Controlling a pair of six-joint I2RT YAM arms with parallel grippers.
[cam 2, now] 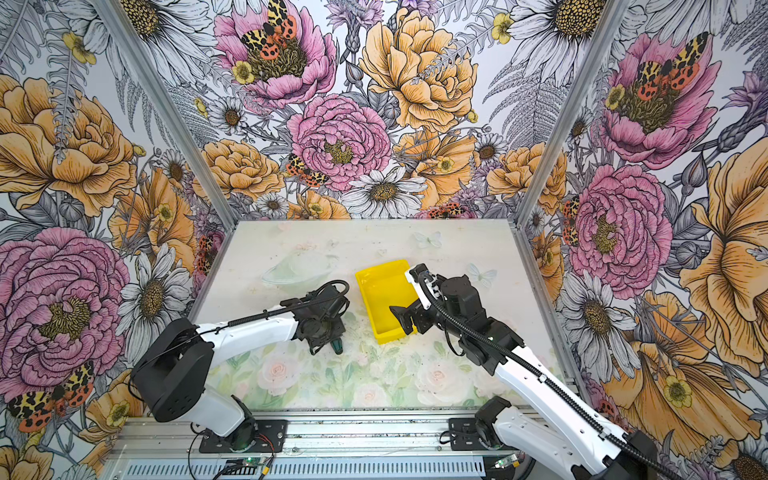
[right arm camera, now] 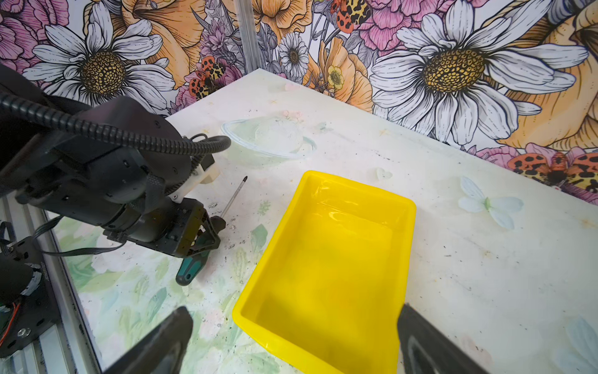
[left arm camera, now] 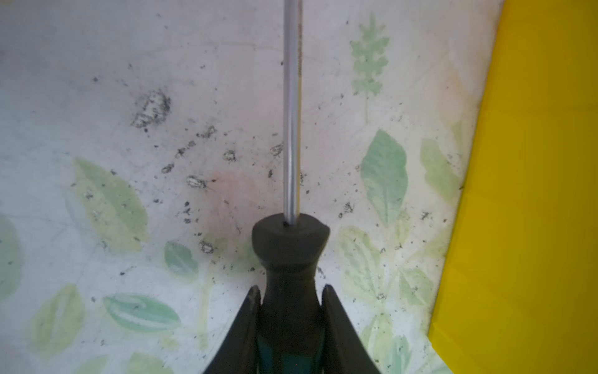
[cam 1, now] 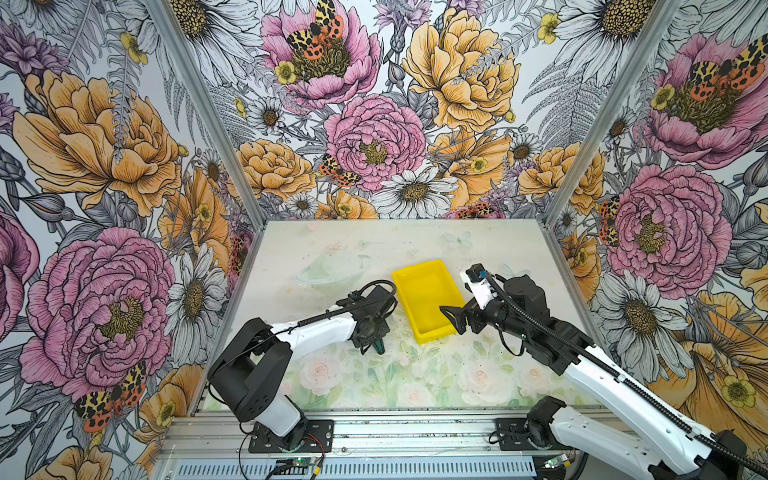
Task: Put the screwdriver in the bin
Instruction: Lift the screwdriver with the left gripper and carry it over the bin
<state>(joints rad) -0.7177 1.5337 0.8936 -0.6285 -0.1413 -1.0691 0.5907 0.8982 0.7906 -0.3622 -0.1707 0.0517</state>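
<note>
screwdriver tip cut off, bin cropped

screwdriver: you are looking at a teal-green handle with black ends and a silvery shaft.
bin: you are seeing plain bright yellow throughout.
table: it is showing you a faded print of pink roses, green leaves and pale butterflies, flecked with dark specks.
walls: they are showing you pink, orange and white flowers with orange spotted moths.
left gripper: it is showing you black fingers.
</note>
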